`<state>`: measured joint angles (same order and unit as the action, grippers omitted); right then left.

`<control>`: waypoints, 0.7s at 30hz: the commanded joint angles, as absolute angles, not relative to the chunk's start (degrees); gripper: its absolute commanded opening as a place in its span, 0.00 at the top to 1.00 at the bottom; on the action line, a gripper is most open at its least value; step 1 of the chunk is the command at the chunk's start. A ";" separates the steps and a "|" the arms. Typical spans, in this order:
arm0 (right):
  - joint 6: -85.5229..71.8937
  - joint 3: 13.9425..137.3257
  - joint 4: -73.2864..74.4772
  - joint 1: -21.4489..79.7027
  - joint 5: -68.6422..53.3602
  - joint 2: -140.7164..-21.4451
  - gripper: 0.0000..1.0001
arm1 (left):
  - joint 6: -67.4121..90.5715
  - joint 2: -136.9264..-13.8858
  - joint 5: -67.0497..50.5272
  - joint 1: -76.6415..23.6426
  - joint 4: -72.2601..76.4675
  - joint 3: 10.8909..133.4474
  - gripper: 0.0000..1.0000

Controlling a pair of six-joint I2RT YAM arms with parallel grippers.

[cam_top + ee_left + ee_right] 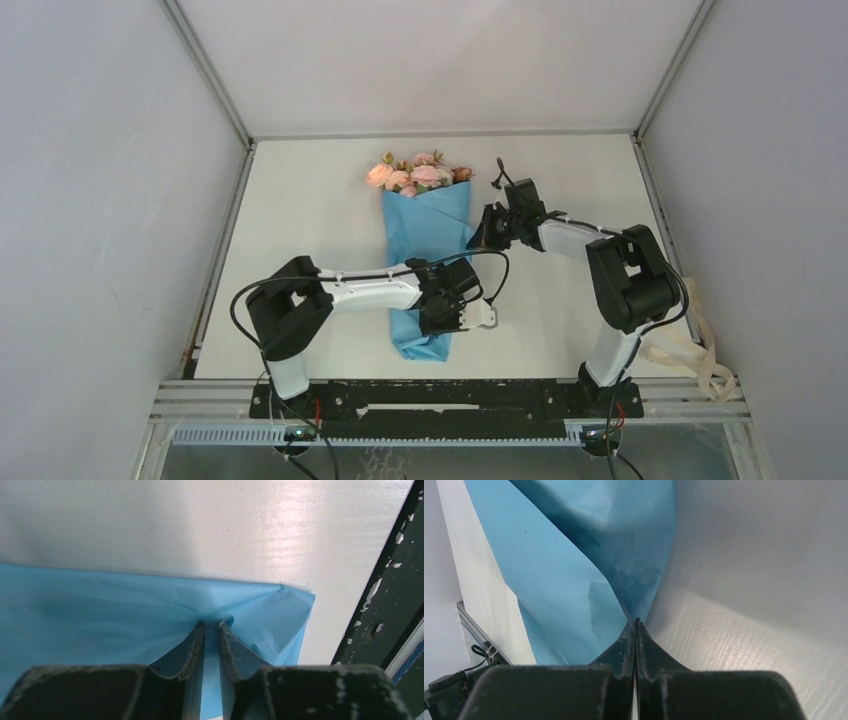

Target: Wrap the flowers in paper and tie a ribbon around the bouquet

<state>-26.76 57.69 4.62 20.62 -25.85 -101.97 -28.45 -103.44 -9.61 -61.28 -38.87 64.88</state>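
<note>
Now the left hand [212, 626] clamps the paper [428, 225] low; the right hand [636, 622] pinches its side.

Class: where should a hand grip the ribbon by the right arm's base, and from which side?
Probably the ribbon's stretch lying flat on the table, from above: it rests spread out there, while its loops beyond trail past the table's edge.

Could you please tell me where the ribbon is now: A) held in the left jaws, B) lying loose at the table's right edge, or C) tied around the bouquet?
B: the ribbon lies loose at the table's right edge, well apart from the bouquet.
</note>
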 commanded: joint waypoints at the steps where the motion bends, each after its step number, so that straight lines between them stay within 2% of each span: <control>1: -25.97 59.07 4.71 18.74 -21.84 -101.40 0.92 | -30.26 -105.19 -11.35 -61.70 -38.03 61.85 0.77; 5: -21.69 60.07 13.78 17.02 -13.51 -94.51 0.63 | -30.04 -105.46 -11.23 -61.70 -37.90 61.52 0.76; 7: -19.26 60.76 24.17 15.44 -4.67 -87.32 0.52 | -29.97 -105.24 -11.15 -61.70 -38.05 61.48 0.76; 10: -17.76 60.06 37.78 11.20 15.44 -78.11 0.37 | -29.88 -104.71 -11.73 -61.69 -38.14 61.39 0.76; 12: -16.83 58.28 44.59 6.05 21.66 -73.36 0.27 | -29.73 -104.53 -12.25 -61.65 -38.21 61.63 0.76; 15: -18.48 55.32 46.64 -7.92 21.12 -68.25 0.22 | -29.27 -104.55 -12.29 -61.68 -38.15 62.27 0.76; 17: -24.31 51.85 42.76 -16.18 19.95 -63.58 0.14 | -28.97 -104.59 -12.58 -61.72 -38.23 62.40 0.75; 21: -37.29 40.25 33.56 -29.25 18.79 -53.72 0.06 | -29.03 -104.29 -13.25 -61.70 -38.42 62.31 0.75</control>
<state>-25.26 48.66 36.69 -21.67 18.02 -60.60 -28.93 -103.11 -10.28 -61.39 -38.48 64.45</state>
